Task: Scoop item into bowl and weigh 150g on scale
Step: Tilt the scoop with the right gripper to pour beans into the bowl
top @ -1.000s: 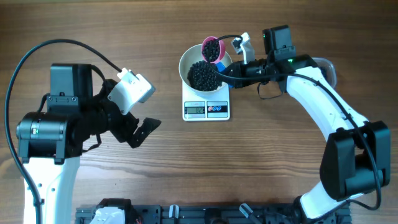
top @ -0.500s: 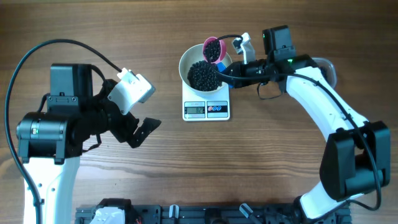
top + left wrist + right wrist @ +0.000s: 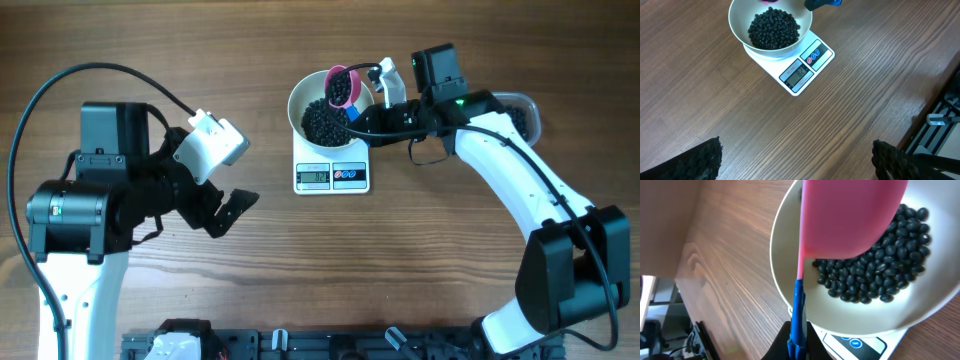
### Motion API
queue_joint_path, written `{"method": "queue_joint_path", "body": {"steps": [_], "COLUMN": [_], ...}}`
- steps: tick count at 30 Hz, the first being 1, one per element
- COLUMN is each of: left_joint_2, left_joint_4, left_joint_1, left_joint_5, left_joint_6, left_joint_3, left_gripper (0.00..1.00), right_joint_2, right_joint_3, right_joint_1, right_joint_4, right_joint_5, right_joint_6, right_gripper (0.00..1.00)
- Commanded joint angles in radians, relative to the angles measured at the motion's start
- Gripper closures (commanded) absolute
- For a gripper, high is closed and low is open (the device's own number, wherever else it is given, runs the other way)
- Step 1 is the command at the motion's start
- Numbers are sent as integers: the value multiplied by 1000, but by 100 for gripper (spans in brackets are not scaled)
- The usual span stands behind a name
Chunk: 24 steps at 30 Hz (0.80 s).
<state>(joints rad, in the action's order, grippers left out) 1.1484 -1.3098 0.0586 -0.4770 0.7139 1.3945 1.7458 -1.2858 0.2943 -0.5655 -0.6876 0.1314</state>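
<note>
The beans (image 3: 322,122) heap in the white bowl (image 3: 296,105) on the scale (image 3: 332,177). Over its 1 o'clock rim we hold the loaded pink scoop (image 3: 341,86), handle running toward 5 o'clock into our clamped right gripper (image 3: 368,117). Our left gripper (image 3: 228,212) gapes idle, far off at 8 o'clock.
</note>
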Motion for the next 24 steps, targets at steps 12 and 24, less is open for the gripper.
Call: {"method": "queue_joint_path", "body": {"steps": [12,24], "left_joint_2": [4,4], "left_joint_4": [-1,0], "left_joint_1": [-6,-6], "left_joint_5": [-8,-8], "left_joint_6": [12,12], "left_joint_3": [19,19], "left_gripper": [0,0], "right_joint_2": [-35,-103], "right_joint_3": [-26,-26], "right_joint_1": [17,17], "right_joint_4": [-16,-24], "right_joint_5": [77,143], "right_joint_6": [3,2], "right_gripper": [96,96]}}
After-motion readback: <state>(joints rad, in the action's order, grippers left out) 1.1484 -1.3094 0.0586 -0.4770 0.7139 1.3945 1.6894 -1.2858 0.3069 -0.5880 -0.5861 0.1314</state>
